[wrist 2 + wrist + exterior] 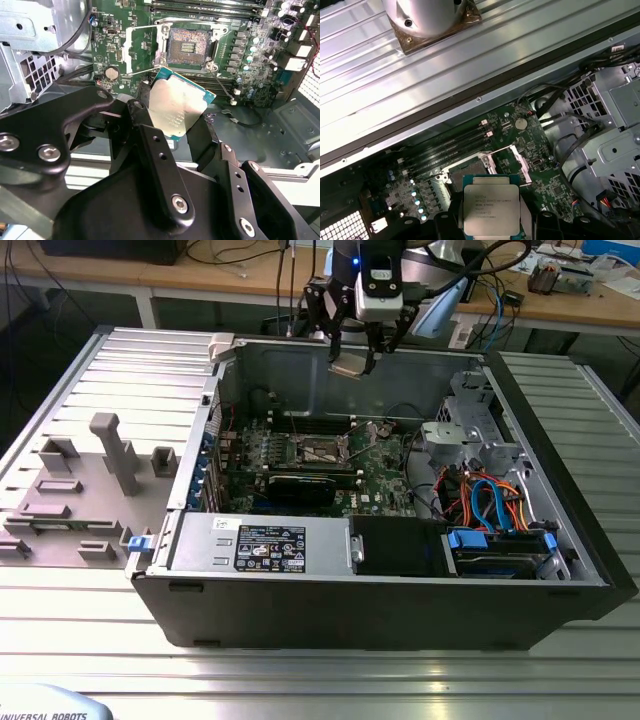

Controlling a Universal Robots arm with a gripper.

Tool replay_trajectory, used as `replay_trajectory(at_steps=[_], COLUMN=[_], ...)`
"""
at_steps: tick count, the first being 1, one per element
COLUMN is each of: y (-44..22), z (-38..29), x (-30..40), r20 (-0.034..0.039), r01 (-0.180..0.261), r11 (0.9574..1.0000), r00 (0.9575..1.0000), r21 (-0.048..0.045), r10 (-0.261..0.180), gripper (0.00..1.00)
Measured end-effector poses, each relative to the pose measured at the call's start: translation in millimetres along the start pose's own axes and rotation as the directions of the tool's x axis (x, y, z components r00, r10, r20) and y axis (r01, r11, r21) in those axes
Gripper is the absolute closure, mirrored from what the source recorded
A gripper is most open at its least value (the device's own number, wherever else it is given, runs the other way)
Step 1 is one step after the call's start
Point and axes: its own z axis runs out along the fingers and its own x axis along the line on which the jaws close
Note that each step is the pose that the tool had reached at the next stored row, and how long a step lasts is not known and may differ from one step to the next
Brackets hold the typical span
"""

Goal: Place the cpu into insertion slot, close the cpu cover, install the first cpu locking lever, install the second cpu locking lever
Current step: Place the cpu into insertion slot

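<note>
Exterior view: the gripper [355, 358] hangs over the open computer case [300, 590], close to its far wall. It is clamped on the cpu [352, 367]. The chip sits tilted at the fingertips, up in the air and clear of everything under it. The insertion slot [318, 448] lies well below the gripper on the green motherboard [385, 485], apart from the chip. The case rests on a ribbed metal table [300, 680].

In the second wrist view, the black fingers [150, 135] pinch the cpu [175, 107] by two opposite edges, with its dull silver top turned toward the camera and a green rim showing along one side. The gripper [170, 120] points down at the board. Beyond its fingertips the insertion slot [189, 45] stands bare, a dark pin field framed by bright metal. The cpu cover [128, 47] is swung open and sits just beside the slot, close to the chip's tilted corner. A thin wire lever [222, 86] runs out from one corner of the slot across the motherboard [245, 75].

In the first wrist view, the cpu [491, 207] faces the camera squarely between the tips of the gripper [491, 227]. The insertion slot [465, 174] shows partly behind the chip, and the cpu cover [519, 161] is raised beside it. A grey metal drive cage [610, 125] stands off to one side of the gripper.
</note>
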Motion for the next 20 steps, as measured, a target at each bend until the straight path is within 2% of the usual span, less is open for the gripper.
replay_trajectory(at_steps=[9, 14, 20], y=[0.1, 0.0, 0.0], z=[0.4, 0.8, 0.8], x=[-0.1, -0.1, -0.1], r20=[0.0026, 0.0073, 0.0084], r01=[-0.03, -0.082, -0.094], r11=[0.9996, 0.9966, 0.9955], r00=[0.9996, 0.9966, 0.9955], r21=[-0.0008, -0.002, -0.0023], r10=[0.03, 0.082, 0.094], gripper=[0.46, 0.46, 0.46])
